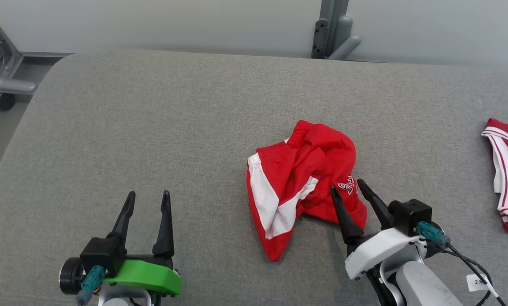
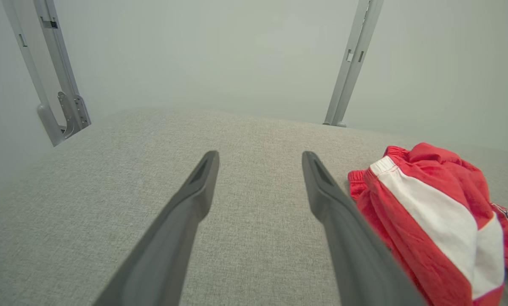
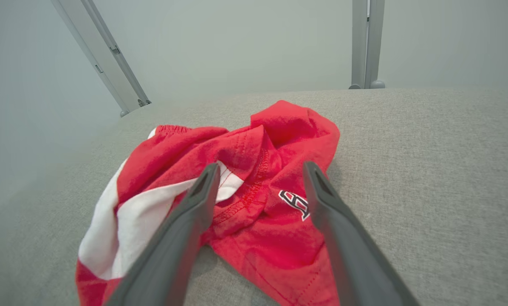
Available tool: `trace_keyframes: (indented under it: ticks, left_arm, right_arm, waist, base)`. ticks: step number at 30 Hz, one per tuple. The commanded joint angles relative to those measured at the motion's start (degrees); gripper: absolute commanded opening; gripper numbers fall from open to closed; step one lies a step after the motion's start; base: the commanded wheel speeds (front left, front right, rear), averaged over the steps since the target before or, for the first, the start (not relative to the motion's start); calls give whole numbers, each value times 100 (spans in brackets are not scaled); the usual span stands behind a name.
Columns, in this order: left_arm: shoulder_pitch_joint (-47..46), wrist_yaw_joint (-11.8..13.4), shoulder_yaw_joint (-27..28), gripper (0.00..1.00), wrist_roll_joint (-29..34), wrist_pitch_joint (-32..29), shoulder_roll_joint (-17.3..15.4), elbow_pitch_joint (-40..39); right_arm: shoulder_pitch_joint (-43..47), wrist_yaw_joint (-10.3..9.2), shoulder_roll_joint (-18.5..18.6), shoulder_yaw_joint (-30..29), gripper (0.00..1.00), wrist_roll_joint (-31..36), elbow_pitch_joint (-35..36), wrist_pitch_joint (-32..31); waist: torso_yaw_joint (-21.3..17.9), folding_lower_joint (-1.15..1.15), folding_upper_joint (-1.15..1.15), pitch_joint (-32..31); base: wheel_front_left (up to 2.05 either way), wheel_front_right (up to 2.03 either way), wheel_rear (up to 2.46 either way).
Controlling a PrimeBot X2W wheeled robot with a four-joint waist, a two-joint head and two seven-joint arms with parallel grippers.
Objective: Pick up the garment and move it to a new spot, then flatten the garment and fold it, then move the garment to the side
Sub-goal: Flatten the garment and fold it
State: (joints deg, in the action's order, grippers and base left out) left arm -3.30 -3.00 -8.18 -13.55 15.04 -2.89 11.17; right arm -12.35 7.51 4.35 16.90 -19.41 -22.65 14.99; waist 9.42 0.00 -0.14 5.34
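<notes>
1. R pincer (image 1: 346, 185): fingers spread, nothing pinched. Tips sit over the near-right edge of the garment (image 1: 296, 182); can't tell if they touch the cloth.
2. Garment: red w/ white side panels, looks like shorts. It's a crumpled heap straight ahead of the R pincer, spilling to its left, lying loose on the grey padded surface (image 1: 152, 127).
3. L pincer (image 1: 148, 193): also spread & empty, well apart to the left of the R pincer, over bare padding. Garment lies between the two, much nearer R.
4. Progress, my read: garment is down & unheld, so the pick-and-move is either done or not begun; can't say which. Flatten, fold & move aside are all left.
5. Writing: white/black lettering (image 3: 294, 203) on the cloth between the R fingers, creased, not legible. Small white tag (image 1: 477, 281) behind the R pincer reads approx "2X", rest cut off.
6. Second red/white garment (image 1: 506, 170): far right of the R pincer, at frame edge.
</notes>
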Motion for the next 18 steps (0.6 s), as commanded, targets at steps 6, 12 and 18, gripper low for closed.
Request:
trace_keyframes:
  ticks: [6, 12, 18]
  left_arm:
    - [-90, -20, -64, 100, 11, 17, -2, 69]
    - [-84, -35, -54, 100, 55, 17, -2, 92]
    - [-112, -36, -43, 100, 58, 17, -2, 80]
  right_arm:
    - [-270, -6, -45, 51, 100, 169, -462, -63]
    - [-643, -6, 1, 237, 100, 207, -1200, -159]
    - [-1034, -6, -18, 366, 100, 68, -1930, -148]
  waist:
    - [304, 0, 14, 36]
    - [537, 0, 14, 41]
    - [701, 0, 14, 109]
  base:
    - [0, 0, 0]
    - [0, 0, 0]
    - [0, 0, 0]
